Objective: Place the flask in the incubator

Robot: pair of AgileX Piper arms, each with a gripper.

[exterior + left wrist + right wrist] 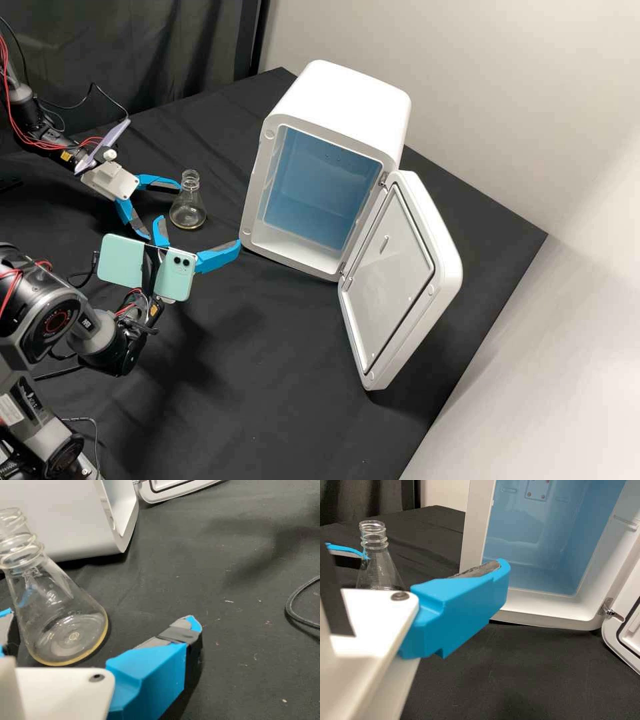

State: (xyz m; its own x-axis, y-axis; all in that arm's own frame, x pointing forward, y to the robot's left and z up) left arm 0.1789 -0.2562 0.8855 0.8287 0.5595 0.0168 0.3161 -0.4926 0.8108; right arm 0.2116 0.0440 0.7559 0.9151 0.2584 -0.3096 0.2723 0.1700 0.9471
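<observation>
A clear conical flask with a little liquid in it stands upright on the black bench, left of the white incubator. The incubator's door hangs wide open to the right, baring its blue inside. My left gripper is open beside the flask on its left. In the left wrist view the flask sits between its fingers, and one blue fingertip rests by the cloth. My right gripper is open and holds nothing, just in front of the flask. One of its fingers points at the incubator's opening.
The bench's right edge runs close past the open door, with a pale wall behind. A black cable lies on the cloth near the left gripper. A teal phone is mounted on the right wrist.
</observation>
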